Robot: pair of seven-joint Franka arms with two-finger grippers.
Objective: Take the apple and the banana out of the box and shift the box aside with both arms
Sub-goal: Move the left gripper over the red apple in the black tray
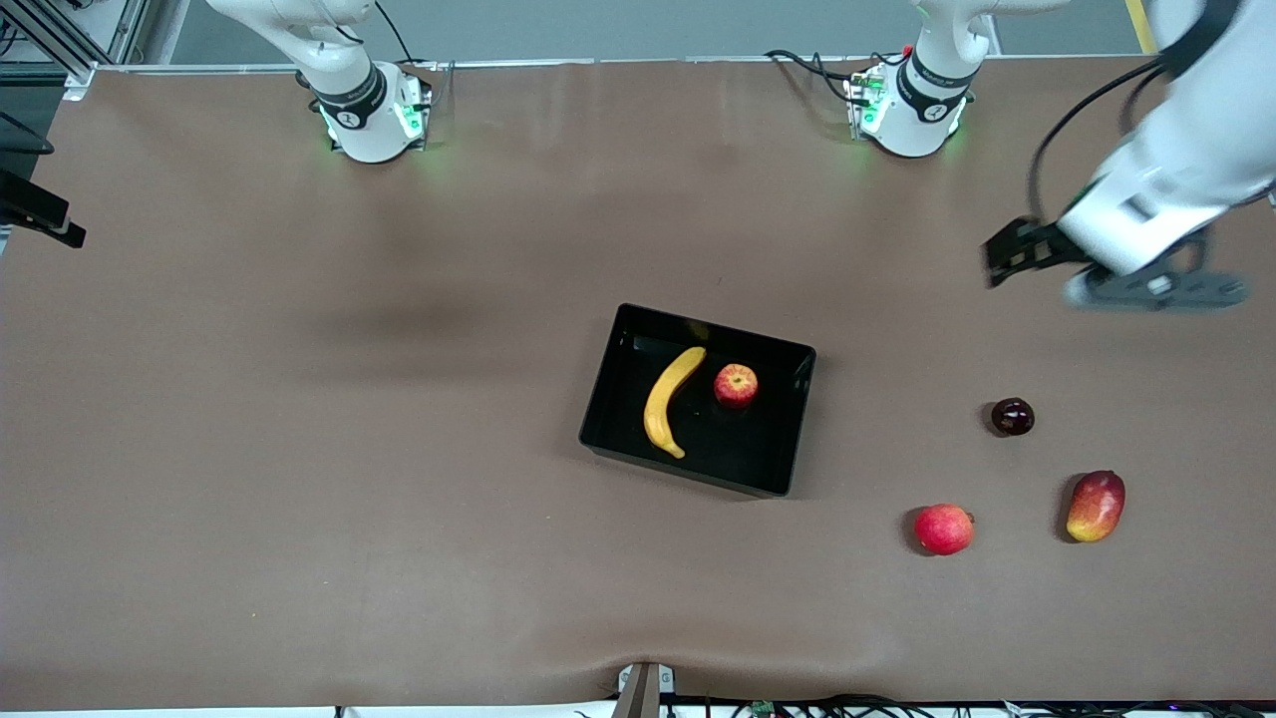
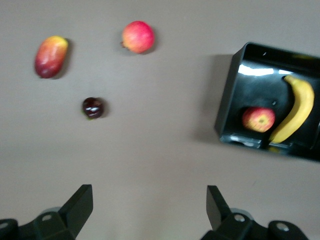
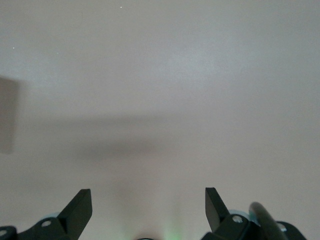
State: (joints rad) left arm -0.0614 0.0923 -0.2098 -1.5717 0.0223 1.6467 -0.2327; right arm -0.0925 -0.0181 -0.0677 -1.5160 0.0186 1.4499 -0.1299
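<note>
The black box sits mid-table. The yellow banana and the small red apple with a yellowish stem patch lie inside it, side by side. My left gripper is open and empty, up in the air over bare table toward the left arm's end. Its wrist view shows its open gripper, and farther off the box, the apple and the banana. My right gripper is open and empty over bare table. It is partly in the front view, at its left edge.
Three loose fruits lie on the table toward the left arm's end: a small dark red fruit, a plain red round fruit and a red-and-yellow mango. The left wrist view shows them too.
</note>
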